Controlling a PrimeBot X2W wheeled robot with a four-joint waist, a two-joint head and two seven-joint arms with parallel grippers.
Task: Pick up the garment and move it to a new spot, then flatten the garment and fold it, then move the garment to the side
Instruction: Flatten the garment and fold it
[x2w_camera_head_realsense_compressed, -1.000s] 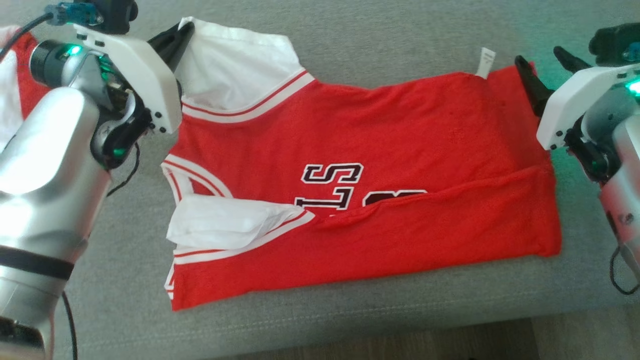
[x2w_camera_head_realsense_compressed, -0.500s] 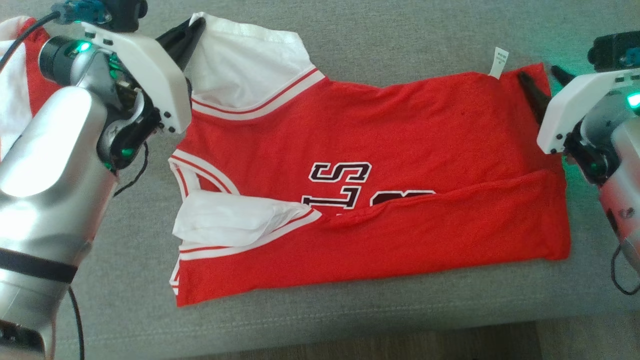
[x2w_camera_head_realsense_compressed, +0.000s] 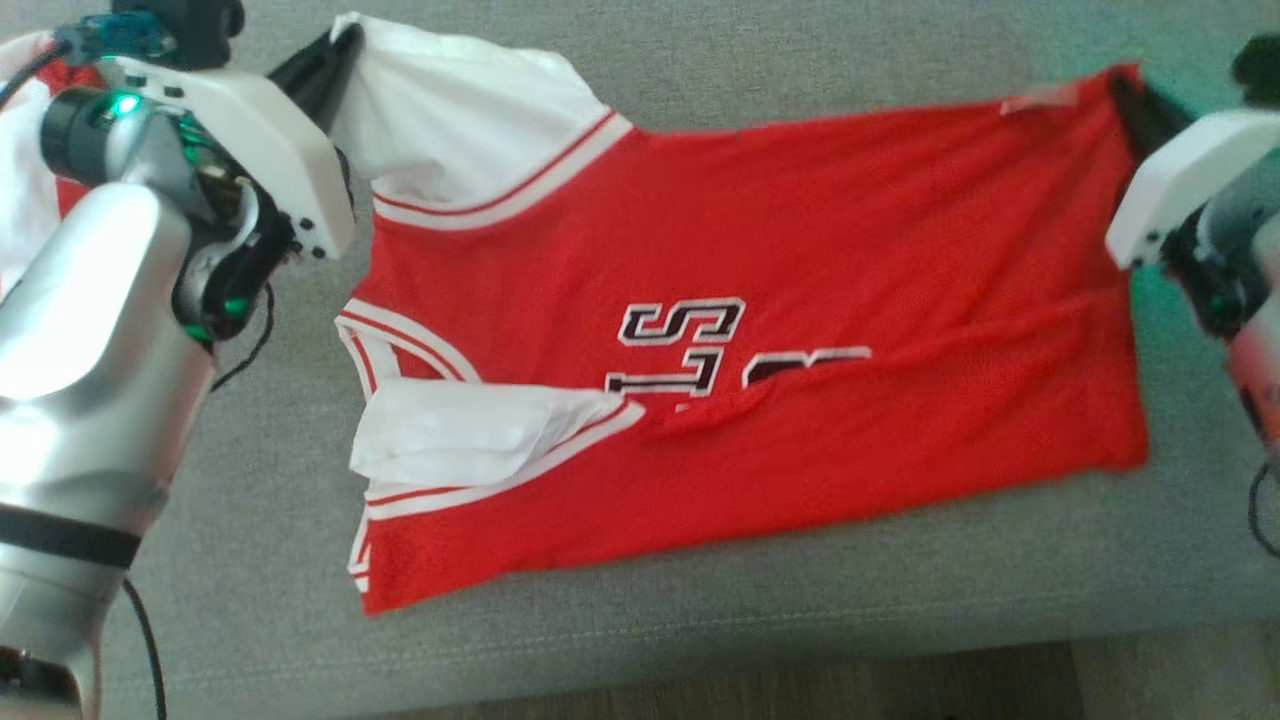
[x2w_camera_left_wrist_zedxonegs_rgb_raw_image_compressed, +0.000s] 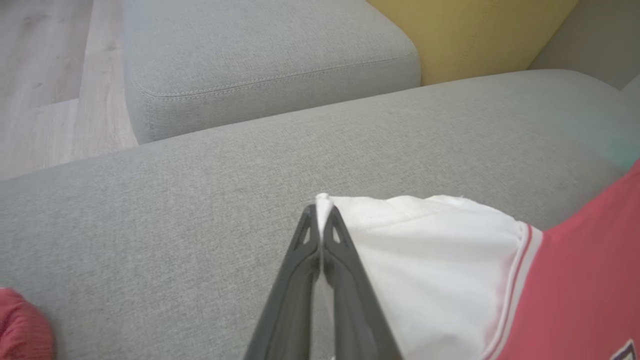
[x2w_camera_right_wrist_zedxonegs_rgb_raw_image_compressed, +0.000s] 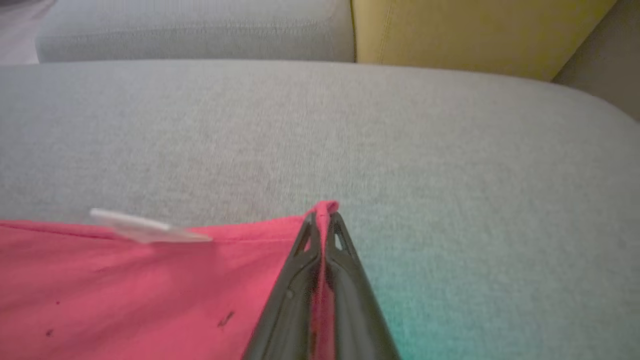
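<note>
Probably the fold step: left tool (x2w_camera_head_realsense_compressed: 338, 42) and right tool (x2w_camera_head_realsense_compressed: 1125, 88) are each clamped on an upper corner of the garment (x2w_camera_head_realsense_compressed: 800, 230); next, both corners need drawing evenly toward the frame bottom.

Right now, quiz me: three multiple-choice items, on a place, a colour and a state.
1. Where does the left gripper hold the jersey? A) white corner B) red hem C) lettering
2. What colour is the cushion behind the sofa seat? A) blue B) yellow C) black
3. The right gripper is: A) open above the cloth B) resting off the sofa C) shut on the jersey's red corner
Answers: A, white cloth sits between its shut jaws; B, both wrist views show it yellow; C, red cloth is pinched between its jaws.
</note>
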